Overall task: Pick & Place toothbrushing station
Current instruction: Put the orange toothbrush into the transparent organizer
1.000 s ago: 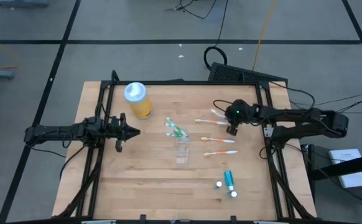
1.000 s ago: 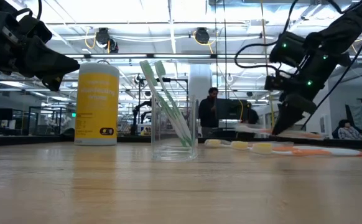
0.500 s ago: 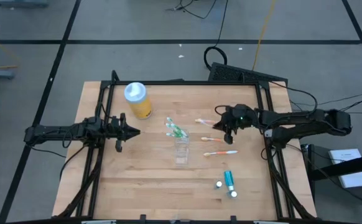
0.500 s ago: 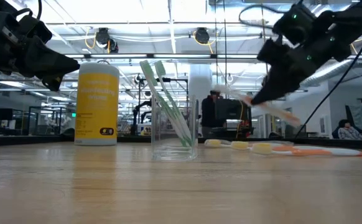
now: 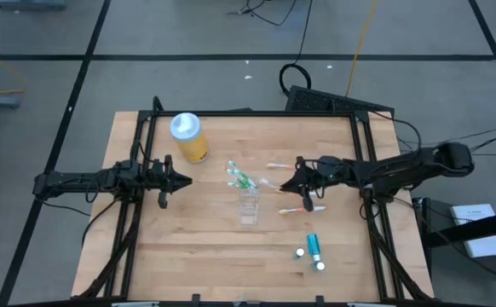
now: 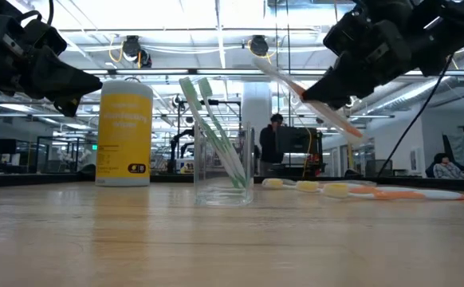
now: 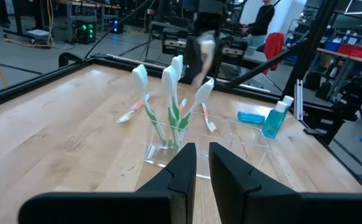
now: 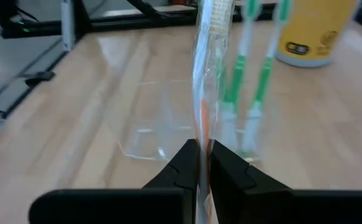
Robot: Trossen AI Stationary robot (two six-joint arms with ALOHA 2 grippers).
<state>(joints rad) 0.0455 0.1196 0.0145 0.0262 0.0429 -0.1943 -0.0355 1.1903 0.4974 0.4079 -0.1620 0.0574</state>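
A small clear cup stands at the table's middle with four green toothbrushes leaning in it, heads up. My right gripper hovers just right of the cup, shut on an orange-and-white toothbrush. Three more toothbrushes lie flat on the table to the right. Teal white-capped tubes rest near the front right. My left gripper waits shut and empty, left of the cup. My right gripper pinches the toothbrush's handle between its two fingers, nearer the tail end than the head. The fingers lie across the handle. The toothbrush is lifted clear of the table and slants, head up toward the cup, tail down.
A yellow bottle with a pale blue lid stands at the far left of the wooden table. Black frame rails run along the table's sides. People and equipment show in the room beyond the far edge.
My right gripper has taken the orange-and-white toothbrush off the table, risen and gone toward the table's left, to the cup. The toothbrush has been lifted clear and tipped from flat to slanting, head up.
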